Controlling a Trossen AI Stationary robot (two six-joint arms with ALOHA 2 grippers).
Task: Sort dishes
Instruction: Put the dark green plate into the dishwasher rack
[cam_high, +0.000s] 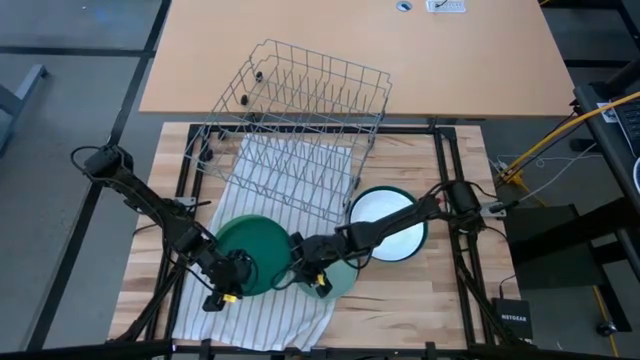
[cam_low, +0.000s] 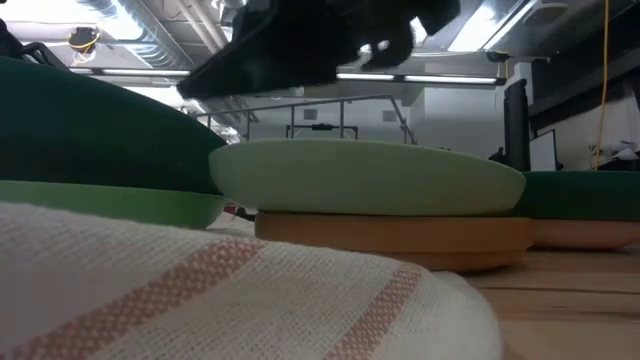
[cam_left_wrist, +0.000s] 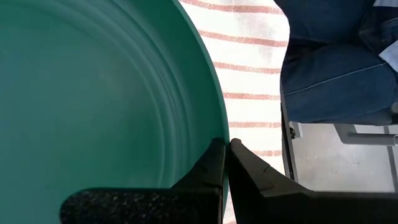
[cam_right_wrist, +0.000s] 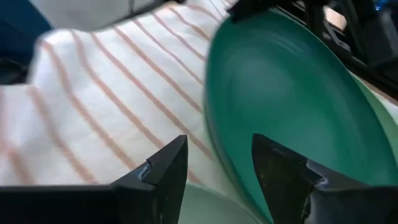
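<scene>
A dark green plate (cam_high: 250, 255) lies over a light green plate (cam_low: 100, 205) on the striped cloth (cam_high: 270, 175), and looks tilted in the right wrist view (cam_right_wrist: 292, 106). My left gripper (cam_high: 228, 290) is shut on its near-left rim. My right gripper (cam_high: 300, 268) is open, with its fingers on either side of the dark green plate's right rim (cam_right_wrist: 211, 134), above a pale mint plate (cam_high: 340, 278). The mint plate (cam_low: 370, 175) sits on a brown plate (cam_low: 400, 235). A white plate with a dark rim (cam_high: 388, 222) lies to the right. My left gripper pinches the dark green plate's rim (cam_left_wrist: 219, 134) between its two fingers, one on the plate's inner face and one on the outside. The fingers come slanting down from the table's near-left side. How much of the plate is off the plate below, I cannot tell.
A grey wire rack (cam_high: 300, 110) stands tipped at the far edge of the cloth. The cloth's folded edge (cam_low: 250, 290) bulges at the near side. A person in jeans (cam_left_wrist: 336, 62) is beyond the table's edge. Bare wood (cam_high: 420, 290) lies at the near right.
</scene>
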